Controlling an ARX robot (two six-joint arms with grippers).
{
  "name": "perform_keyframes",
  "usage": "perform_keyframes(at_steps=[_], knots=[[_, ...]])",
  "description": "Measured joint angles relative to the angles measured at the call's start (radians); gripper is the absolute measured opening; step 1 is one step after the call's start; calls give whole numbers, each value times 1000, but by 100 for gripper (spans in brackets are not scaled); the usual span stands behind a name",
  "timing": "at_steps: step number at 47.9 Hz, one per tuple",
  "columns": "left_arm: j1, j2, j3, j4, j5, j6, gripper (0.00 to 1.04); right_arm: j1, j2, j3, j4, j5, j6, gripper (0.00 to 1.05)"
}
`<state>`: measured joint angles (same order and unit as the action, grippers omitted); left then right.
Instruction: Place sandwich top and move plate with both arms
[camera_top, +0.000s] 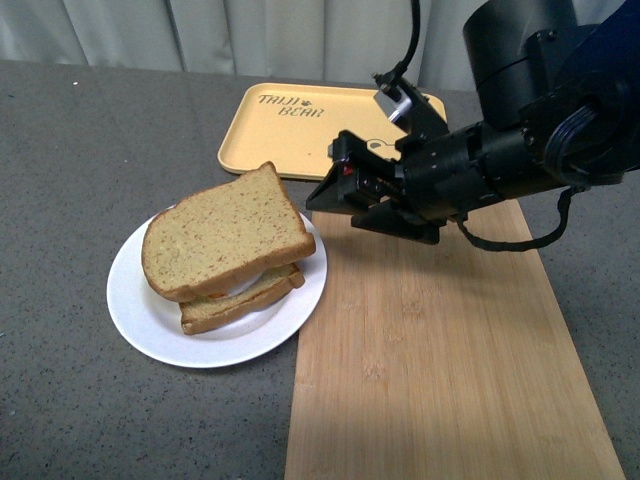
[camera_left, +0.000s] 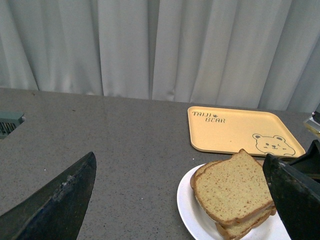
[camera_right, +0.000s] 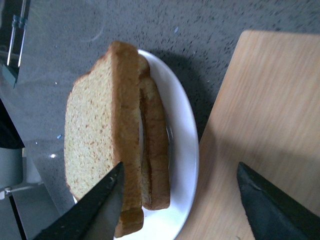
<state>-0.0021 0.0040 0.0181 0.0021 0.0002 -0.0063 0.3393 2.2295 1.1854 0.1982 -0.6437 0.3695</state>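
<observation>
The right black pointed claw (camera_top: 335, 200) hovers with its fingers spread wide and nothing between them, just beside the right edge of the sandwich. It hangs above the left edge of a pale wooden board (camera_top: 440, 360). In its wrist view the left claw (camera_left: 178, 157) is also wide apart and empty, above the grey speckled table (camera_top: 70, 150).

The brownish-green speckled top slice of bread (camera_top: 225, 235) lies slightly askew on a like lower slice (camera_top: 235, 305), with something white between them. Both rest on the round white plate (camera_top: 140, 320), which sits on the table with its rim right against the board. A rectangular yellow tray (camera_top: 290, 130) lies behind the plate.
</observation>
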Motion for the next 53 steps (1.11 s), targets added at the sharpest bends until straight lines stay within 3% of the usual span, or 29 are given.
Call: perform_keyframes(at_steps=[2,4,5,6,8,9,10,16,19,28,39,42,44,47,53], knots=[[0,0,0,0,0,0,98,-6,-6,0,0,2,0,72],[0,0,0,0,0,0,98,-2,-3,-18,65,85,-17,73],[0,0,0,0,0,0,98,5,2,-61,200,217,-54,70],[0,0,0,0,-1,0,98,7,2,-71,229,250,-73,69],[0,0,0,0,2,0,98,16,6,-152,452,494,-150,62],[0,0,0,0,4,0,98,16,6,-165,480,521,-150,61],[0,0,0,0,2,1,98,16,6,-241,648,643,-212,56],[0,-1,0,-2,-2,0,98,-10,-41,-412,949,842,-304,37],[0,-2,0,-2,-3,0,98,-27,-92,-473,1037,884,-322,28],[0,-2,0,-2,-2,0,98,-80,-227,-610,1191,903,-344,0],[0,-2,0,-2,-1,0,98,-90,-242,-661,1197,902,-348,1],[0,-3,0,-2,2,0,98,-114,-292,-721,1189,845,-357,1],[0,-3,0,-2,-1,0,98,-155,-423,-844,1168,775,-364,1],[0,0,0,-2,-3,1,98,-220,-683,-1015,1130,774,-365,1],[0,-3,0,-2,1,1,98,-248,-901,-1108,1025,735,-366,1]])
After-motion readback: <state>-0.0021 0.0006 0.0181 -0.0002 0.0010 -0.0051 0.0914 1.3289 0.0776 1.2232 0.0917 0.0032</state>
